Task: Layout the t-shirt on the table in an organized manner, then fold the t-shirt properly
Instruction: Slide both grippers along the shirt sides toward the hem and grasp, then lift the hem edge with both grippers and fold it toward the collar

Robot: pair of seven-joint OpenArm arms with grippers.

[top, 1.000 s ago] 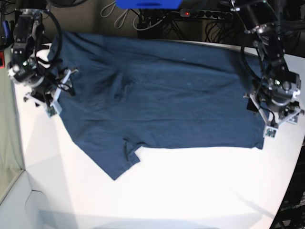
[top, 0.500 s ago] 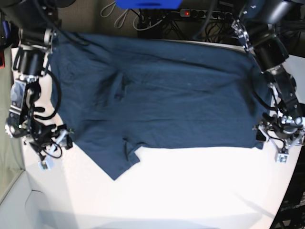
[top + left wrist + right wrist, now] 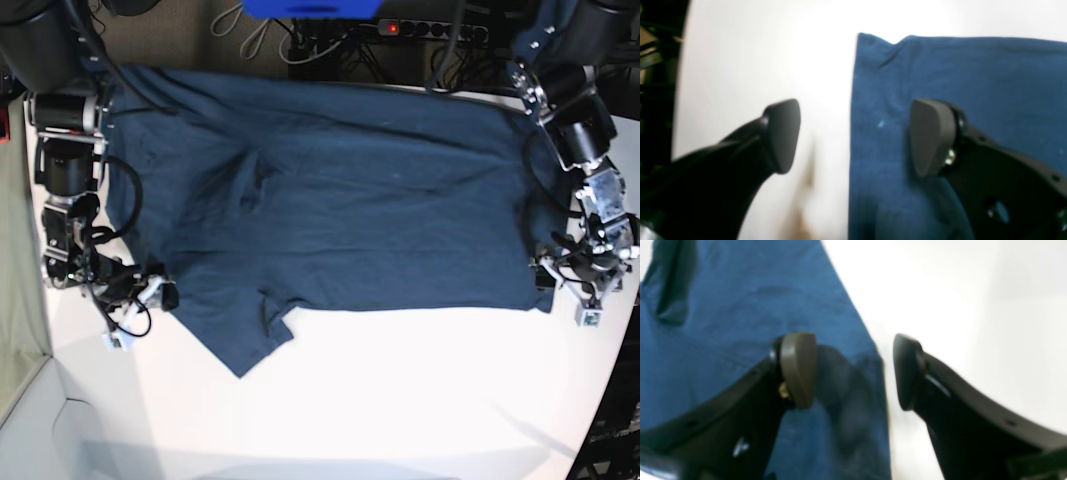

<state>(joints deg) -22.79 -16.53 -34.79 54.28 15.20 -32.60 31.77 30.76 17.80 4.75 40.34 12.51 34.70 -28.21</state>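
The white counter (image 3: 400, 400) is big and smooth, with a curved edge. Behind it there are dark cables and one power strip (image 3: 430, 28) with a small red light.

One t-shirt (image 3: 340, 200) lies on the counter. It is dark blue and spread out mostly flat across the far half. One short sleeve (image 3: 250, 335) sticks out toward the near side, and it has a little fold by it. There are a few soft wrinkles in the middle.

There are two arms, one at each side of the t-shirt.

The left fingers (image 3: 853, 133) are spread wide open and hold nothing. One finger is over the bare counter and the other is over the blue cloth, so they sit across the straight edge of the t-shirt near its corner.

The right fingers (image 3: 853, 370) are only partly open, and hold nothing. One finger is over the cloth and the other is over the white counter, across the slanted edge of the t-shirt near the sleeve side.
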